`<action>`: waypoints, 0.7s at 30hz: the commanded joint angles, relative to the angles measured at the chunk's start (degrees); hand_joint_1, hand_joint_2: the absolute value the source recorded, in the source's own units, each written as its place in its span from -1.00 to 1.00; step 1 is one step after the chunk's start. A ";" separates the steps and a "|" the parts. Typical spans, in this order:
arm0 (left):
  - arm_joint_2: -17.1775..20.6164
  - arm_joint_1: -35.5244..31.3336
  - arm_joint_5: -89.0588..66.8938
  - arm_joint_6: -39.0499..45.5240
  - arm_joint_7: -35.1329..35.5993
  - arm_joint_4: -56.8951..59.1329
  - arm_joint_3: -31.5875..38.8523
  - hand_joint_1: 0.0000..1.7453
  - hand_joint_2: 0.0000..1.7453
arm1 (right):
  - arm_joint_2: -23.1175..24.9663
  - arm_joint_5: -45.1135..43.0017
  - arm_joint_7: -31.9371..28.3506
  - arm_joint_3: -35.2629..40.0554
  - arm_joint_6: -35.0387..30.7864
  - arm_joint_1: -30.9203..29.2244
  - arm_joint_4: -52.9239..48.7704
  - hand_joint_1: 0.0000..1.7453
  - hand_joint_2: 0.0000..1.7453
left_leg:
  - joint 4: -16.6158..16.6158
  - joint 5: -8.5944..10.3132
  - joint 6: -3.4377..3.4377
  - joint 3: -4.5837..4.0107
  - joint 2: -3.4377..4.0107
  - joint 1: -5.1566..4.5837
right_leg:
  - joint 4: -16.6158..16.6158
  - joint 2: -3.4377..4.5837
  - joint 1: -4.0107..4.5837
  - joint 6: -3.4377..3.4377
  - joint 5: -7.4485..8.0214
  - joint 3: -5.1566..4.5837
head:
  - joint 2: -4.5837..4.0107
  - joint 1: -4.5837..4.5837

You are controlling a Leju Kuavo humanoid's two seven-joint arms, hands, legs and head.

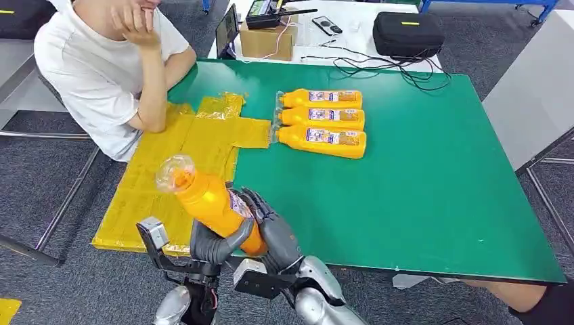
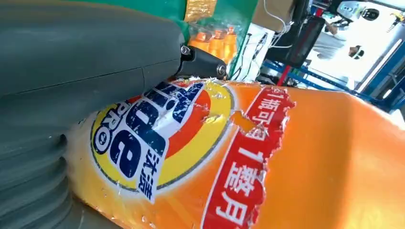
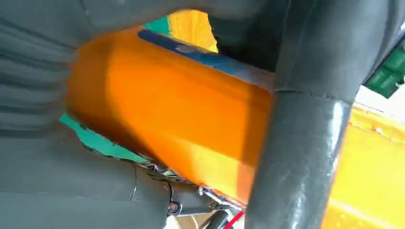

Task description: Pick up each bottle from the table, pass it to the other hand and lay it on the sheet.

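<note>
An orange bottle with a clear cap is up in the air over the table's near edge, tilted with its cap toward the yellow sheet. My left hand grips its lower part with the thumb wrapped across the front. My right hand holds the same end from the other side, fingers against the label. Close up, the bottle's label lies under my left hand, and the bottle body sits inside my right hand. Three more orange bottles lie side by side on the green table.
A person in a white shirt sits at the table's left, forearm resting on the sheet's far part. A cardboard box, a black case and cables lie on the white table beyond. Someone's leg is at the near right corner.
</note>
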 commanded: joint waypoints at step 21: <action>9.71 -27.14 -62.02 36.04 -1.93 41.65 9.71 1.00 1.00 | 1.15 3.83 -14.95 -3.76 -18.58 -1.07 11.66 -1.00 -1.00 | -0.10 0.03 -0.05 0.24 0.04 0.04 | -0.04 0.00 0.04 -0.11 0.01 0.26 | 0.00 0.00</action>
